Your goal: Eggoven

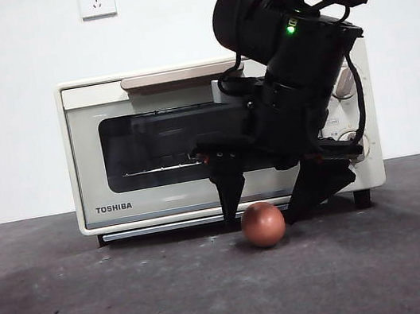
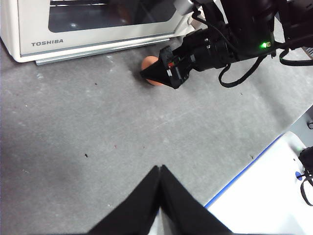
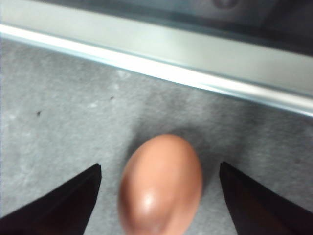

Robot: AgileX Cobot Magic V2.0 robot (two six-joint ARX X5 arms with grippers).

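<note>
Before the oven (image 1: 152,146), egg (image 1: 263,224) between right end effector (image 1: 266,210) tips (untouched)

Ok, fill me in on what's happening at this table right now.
The right gripper is lowered over the reddish-brown egg, jaws open with one on each side of it and not yet closed. The egg lies on the grey table just in front of the cream TOSHIBA toaster oven, whose glass door is shut. The left gripper waits farther from the oven with its jaws shut, holding nothing.
</note>
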